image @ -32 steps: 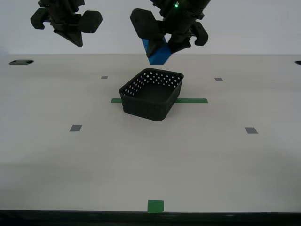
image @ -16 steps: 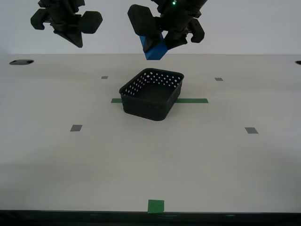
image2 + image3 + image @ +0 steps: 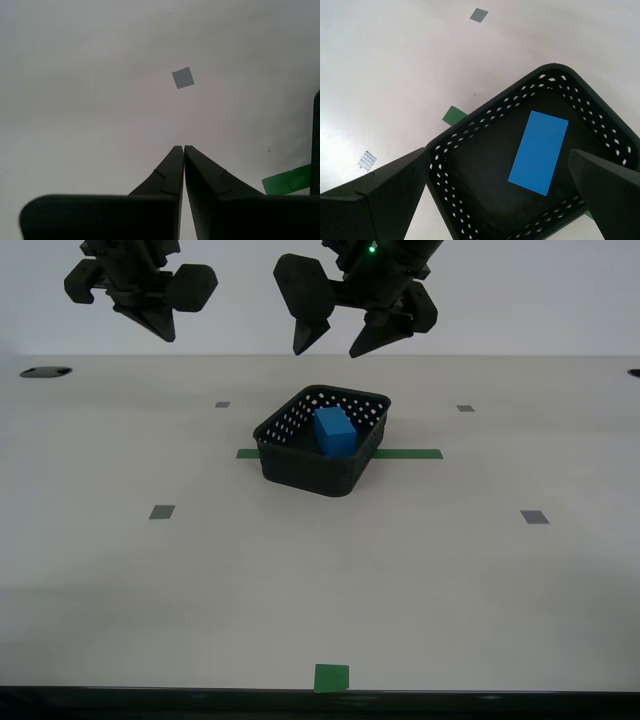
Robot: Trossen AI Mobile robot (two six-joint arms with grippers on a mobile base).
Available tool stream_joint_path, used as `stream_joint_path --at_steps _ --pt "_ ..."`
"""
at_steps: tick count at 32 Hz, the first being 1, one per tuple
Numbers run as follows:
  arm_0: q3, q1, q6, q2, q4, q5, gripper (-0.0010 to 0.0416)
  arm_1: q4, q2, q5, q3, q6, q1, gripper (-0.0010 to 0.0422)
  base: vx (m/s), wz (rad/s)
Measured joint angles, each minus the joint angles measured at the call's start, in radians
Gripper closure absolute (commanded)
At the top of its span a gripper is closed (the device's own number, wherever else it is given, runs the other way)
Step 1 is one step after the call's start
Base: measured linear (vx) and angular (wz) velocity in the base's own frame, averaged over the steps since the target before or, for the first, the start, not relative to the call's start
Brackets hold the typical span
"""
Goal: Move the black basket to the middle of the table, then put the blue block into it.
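The black basket (image 3: 322, 440) stands on the off-white table (image 3: 320, 580), over the green tape strip (image 3: 410, 454). The blue block (image 3: 334, 431) lies inside the basket; the first wrist view shows it flat on the basket floor (image 3: 539, 152), within the perforated walls (image 3: 490, 135). My first gripper (image 3: 338, 340) hangs open and empty above the basket. My second gripper (image 3: 165, 330) is shut and empty, high at the exterior view's left; its fingertips (image 3: 181, 150) touch each other above bare table.
Small grey squares (image 3: 161, 512) (image 3: 534, 517) (image 3: 465, 408) (image 3: 222, 405) mark the table, one also in the second wrist view (image 3: 183, 77). A green square (image 3: 331, 677) sits at the front edge. A dark hole (image 3: 44, 372) lies at the far left.
My first gripper has opened and let go of the blue block, which dropped into the black basket. The second arm has not moved.
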Motion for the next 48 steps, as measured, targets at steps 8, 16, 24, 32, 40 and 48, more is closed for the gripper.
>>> stream_joint_path --at_steps 8,16,24,32,40,48 --pt "0.000 0.000 0.000 -0.001 0.000 0.000 0.0019 0.002 0.000 0.000 0.000 0.000 0.000 0.0412 0.000 0.000" --pt "0.000 0.000 0.000 -0.001 0.000 0.000 0.0019 0.008 0.000 0.000 0.000 0.000 0.000 0.0412 0.000 0.000" --pt "0.000 0.000 0.000 -0.001 0.000 0.000 0.0019 0.016 0.000 0.000 0.000 0.000 0.000 0.0412 0.000 0.000" --pt "0.000 0.000 0.000 -0.001 0.000 0.000 0.0019 0.016 0.000 0.000 0.000 0.000 0.000 0.0412 0.000 0.000" --pt "0.000 0.000 0.000 -0.001 0.000 0.000 0.0019 0.021 0.000 0.000 0.000 0.000 0.000 0.0412 0.000 0.000" --pt "0.000 0.000 0.000 -0.001 0.000 0.000 0.0019 0.023 0.000 0.000 0.000 0.000 0.000 0.0412 0.000 0.000"
